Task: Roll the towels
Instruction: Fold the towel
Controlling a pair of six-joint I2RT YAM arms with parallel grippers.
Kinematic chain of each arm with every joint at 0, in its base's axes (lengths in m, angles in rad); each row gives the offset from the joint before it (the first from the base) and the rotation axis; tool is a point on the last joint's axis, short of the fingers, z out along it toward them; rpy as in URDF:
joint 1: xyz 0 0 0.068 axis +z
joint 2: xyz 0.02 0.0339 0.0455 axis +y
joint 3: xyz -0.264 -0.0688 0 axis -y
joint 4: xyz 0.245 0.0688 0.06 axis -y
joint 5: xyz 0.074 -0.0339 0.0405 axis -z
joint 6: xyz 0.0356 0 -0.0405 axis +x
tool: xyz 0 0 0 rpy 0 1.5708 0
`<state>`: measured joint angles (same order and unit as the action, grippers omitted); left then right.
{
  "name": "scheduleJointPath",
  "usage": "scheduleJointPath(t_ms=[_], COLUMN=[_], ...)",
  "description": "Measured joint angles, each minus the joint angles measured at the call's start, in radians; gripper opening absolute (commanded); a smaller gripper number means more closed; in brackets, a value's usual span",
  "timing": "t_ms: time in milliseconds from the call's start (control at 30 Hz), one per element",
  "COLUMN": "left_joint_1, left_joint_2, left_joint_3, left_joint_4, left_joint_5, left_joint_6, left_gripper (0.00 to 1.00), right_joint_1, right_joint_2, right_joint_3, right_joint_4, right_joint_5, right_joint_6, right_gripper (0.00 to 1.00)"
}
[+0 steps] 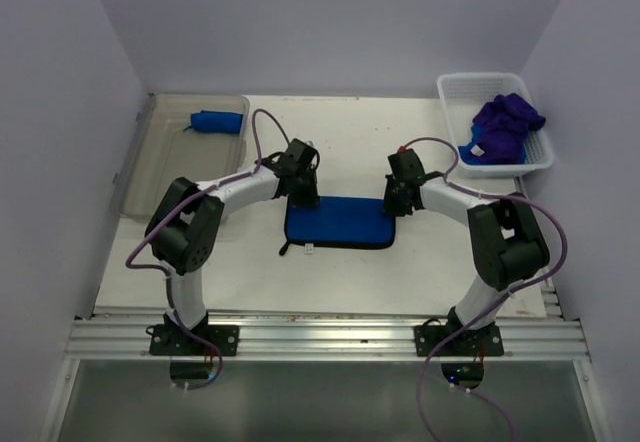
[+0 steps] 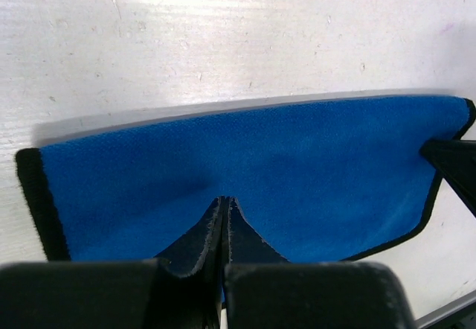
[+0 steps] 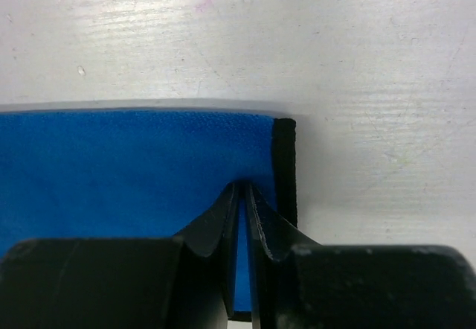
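Note:
A blue towel (image 1: 340, 222) with dark edging lies flat in the middle of the white table (image 1: 350, 142). My left gripper (image 1: 305, 200) is at its far left corner. In the left wrist view its jaws are pressed together on the blue towel (image 2: 245, 158), with a sliver of blue cloth between them. My right gripper (image 1: 392, 205) is at the far right corner, shut on the blue towel (image 3: 134, 165) next to its dark side hem, with cloth filling the narrow gap. A rolled blue towel (image 1: 210, 120) lies in the clear bin. Purple towels (image 1: 505, 127) are piled in the white basket.
The clear plastic bin (image 1: 150, 162) stands at the back left, and the white basket (image 1: 455, 92) at the back right. White walls close in three sides. A metal rail (image 1: 330, 337) runs along the near edge. The right gripper's finger (image 2: 454, 169) shows in the left wrist view.

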<state>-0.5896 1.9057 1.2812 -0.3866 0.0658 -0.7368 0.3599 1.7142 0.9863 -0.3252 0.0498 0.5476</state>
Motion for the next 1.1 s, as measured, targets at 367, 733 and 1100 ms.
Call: scheduleJointPath(t_ms=[367, 733, 1100], left_joint_1=[0.000, 0.018, -0.023], left_joint_2=[0.000, 0.205, 0.359], left_joint_3=[0.016, 0.249, 0.492], left_joint_4=[-0.045, -0.132, -0.159], left_joint_5=[-0.035, -0.023, 0.069], left_joint_6=[0.025, 0.138, 0.233], left_gripper=[0.02, 0.01, 0.13], right_joint_1=[-0.008, 0.031, 0.257], right_joint_2=[-0.014, -0.150, -0.333], right_joint_3=[0.026, -0.198, -0.359], right_joint_4=[-0.010, 0.097, 0.072], right_joint_5=[0.011, -0.010, -0.044], right_joint_6=[-0.075, -0.010, 0.150], right_gripper=[0.07, 0.07, 0.09])
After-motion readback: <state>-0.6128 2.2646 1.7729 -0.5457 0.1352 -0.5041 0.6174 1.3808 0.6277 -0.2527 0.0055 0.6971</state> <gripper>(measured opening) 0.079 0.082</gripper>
